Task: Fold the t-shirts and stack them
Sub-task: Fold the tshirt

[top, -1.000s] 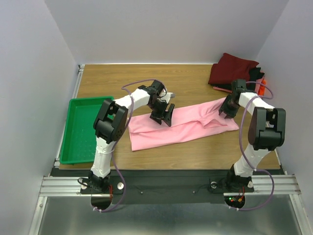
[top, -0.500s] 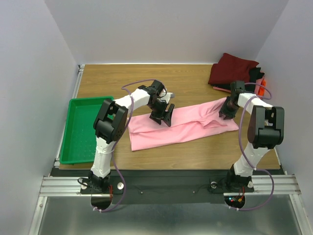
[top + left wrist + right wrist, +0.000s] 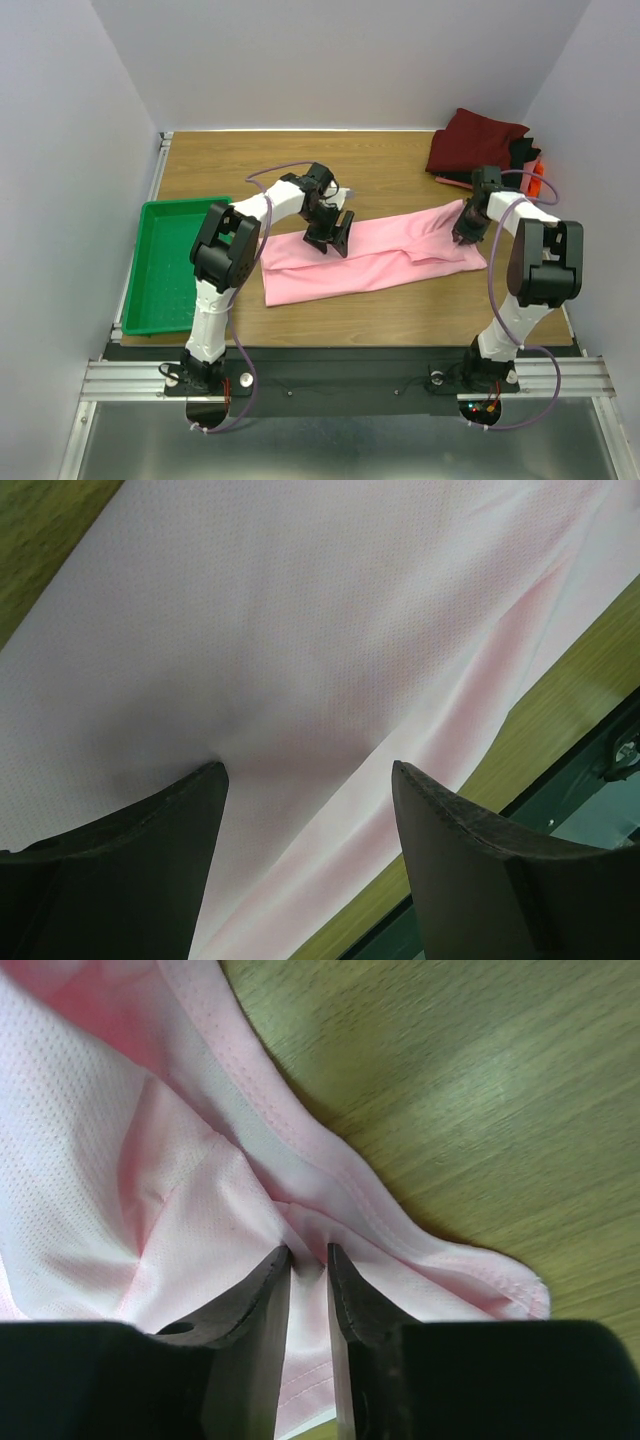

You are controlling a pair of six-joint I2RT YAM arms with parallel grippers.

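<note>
The pink t-shirt (image 3: 370, 255) is about to be pinched at its right end by the right arm's jaws, which are still closing on a thin ridge of cloth. In the right wrist view the two fingers (image 3: 255, 1330) are closing just inside a stitched hem, where the fabric bunches into creases. The left arm's jaws are spread wide and grip nothing. Their fingertips (image 3: 150, 850) sit low over smooth cloth left of the shirt's middle, but whether they press on it cannot be told.

Outward from there, the shirt stretches as a long band across the middle of the top view, from lower left to upper right on the wooden surface (image 3: 400, 170). It looks doubled lengthwise, not yet a rectangle. It is a light mesh knit, flat at the left and wrinkled at the right. The folded stack (image 3: 475, 140) of dark shirts sits in the upper right corner, near the shirt's right end.

The likely trouble is the small bite. It may hold only the top layer, so a lift could peel the fold open or let the cloth slip free. With nothing holding the left end, a pull could drag the whole shirt askew. A wide swing could also nudge the stack.
</note>
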